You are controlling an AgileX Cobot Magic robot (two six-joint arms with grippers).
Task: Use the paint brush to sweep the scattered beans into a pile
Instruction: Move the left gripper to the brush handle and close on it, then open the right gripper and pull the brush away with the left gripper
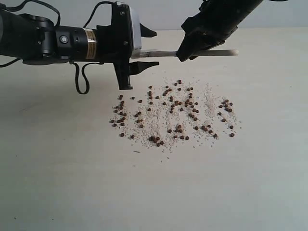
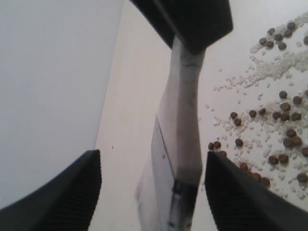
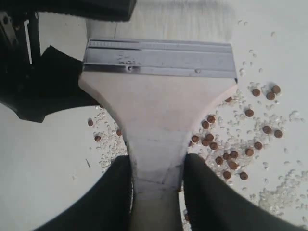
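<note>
The paint brush (image 1: 211, 52) hangs level above the table's far side, held at its cream handle (image 3: 156, 125) by my right gripper (image 1: 186, 52), which is shut on it. Its silver ferrule (image 3: 159, 60) and pale bristles (image 3: 163, 19) point toward my left gripper (image 1: 137, 57). That gripper is open, one jaw on each side of the ferrule (image 2: 166, 178), and neither jaw touches the brush. The beans (image 1: 173, 113) lie scattered on the table below, mixed with white grains. No heaped pile shows.
The beige table (image 1: 72, 183) spreads bare in front of and left of the scatter. A black cable loop (image 1: 83, 79) hangs under the left arm. The pale wall (image 1: 163, 12) stands close behind the arms.
</note>
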